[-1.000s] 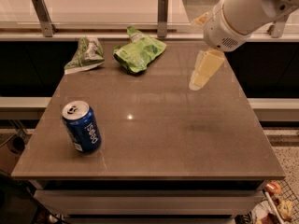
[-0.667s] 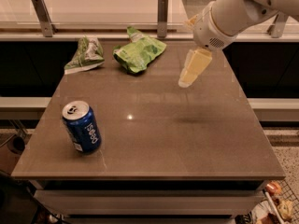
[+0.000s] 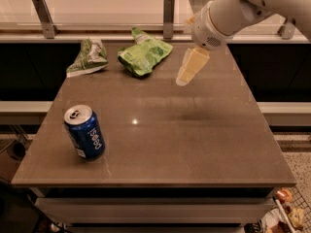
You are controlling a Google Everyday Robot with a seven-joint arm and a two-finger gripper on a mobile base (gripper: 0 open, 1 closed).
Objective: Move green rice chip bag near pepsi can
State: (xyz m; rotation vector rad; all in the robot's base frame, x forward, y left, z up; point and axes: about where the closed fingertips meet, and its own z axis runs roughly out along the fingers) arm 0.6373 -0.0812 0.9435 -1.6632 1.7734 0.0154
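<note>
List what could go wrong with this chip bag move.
The gripper hangs right of the green rice chip bag; the smaller dark bag lies left of it and could be taken instead. The pepsi can stands near the front-left edge of the table; a sliding bag might topple it.

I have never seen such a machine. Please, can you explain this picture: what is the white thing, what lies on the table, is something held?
The white thing at the top right is a robot arm. At its end is a yellowish pincer, the grasping part; it hangs above the back of the table, right of the bags, and holds nothing. There is only one picture, looking down on the table from its front. Three things are on it: a blue pepsi can standing near the front left, the bright green rice chip bag at the back, and a smaller darker green bag left of it.
</note>
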